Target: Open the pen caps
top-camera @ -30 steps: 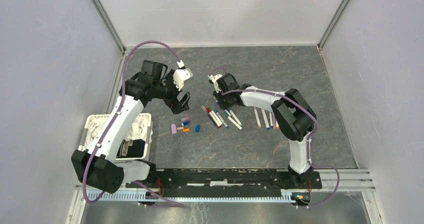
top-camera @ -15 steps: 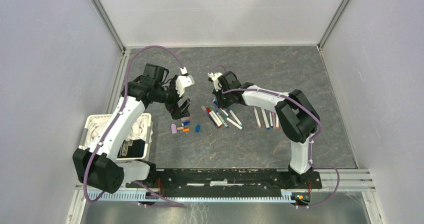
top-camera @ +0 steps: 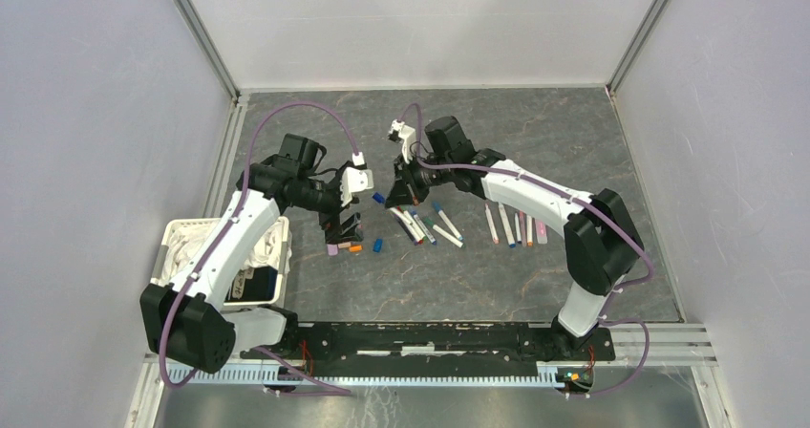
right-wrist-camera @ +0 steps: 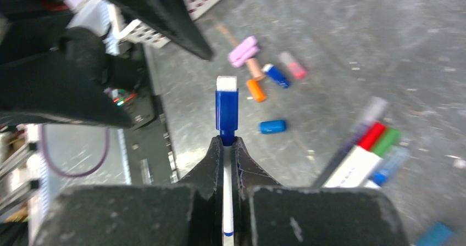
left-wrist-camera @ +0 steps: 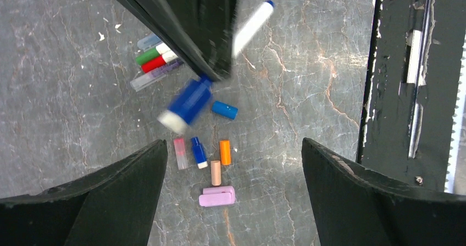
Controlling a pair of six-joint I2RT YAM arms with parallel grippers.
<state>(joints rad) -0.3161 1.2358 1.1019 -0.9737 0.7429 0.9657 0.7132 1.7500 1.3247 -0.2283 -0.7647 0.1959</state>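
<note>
Right wrist: my right end effector pinches 1 pen, blue cap still on; left end effector spread; several caps already off.

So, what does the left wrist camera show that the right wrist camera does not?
Only the left wrist view: the rear end of the held pen sticking out past the right hand. Only the right wrist view: the right hand's two fingers pressed on the barrel; the blurred left arm. Both: the left hand open wide; the blue cap, still on the pen, and the loose caps, lilac cap included.
</note>
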